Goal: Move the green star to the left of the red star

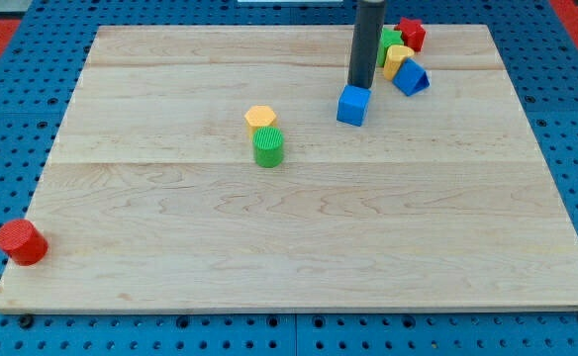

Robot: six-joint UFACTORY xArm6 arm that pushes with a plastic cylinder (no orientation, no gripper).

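Green star (391, 42): just right of and above the rod's tip (359, 86), touching red star (411, 35). No hand fitted; grip state not applicable.

Your tip (360, 84) sits at the view's top, just above the blue cube (353, 105). To its right cluster the green star (389, 44), red star (411, 34), yellow block (398, 59) and blue triangle (411, 77). Mid-board, a yellow hexagon (260, 118) touches a green cylinder (268, 147). A red cylinder (21, 242) stands at the wooden board's (299, 247) bottom-left corner.
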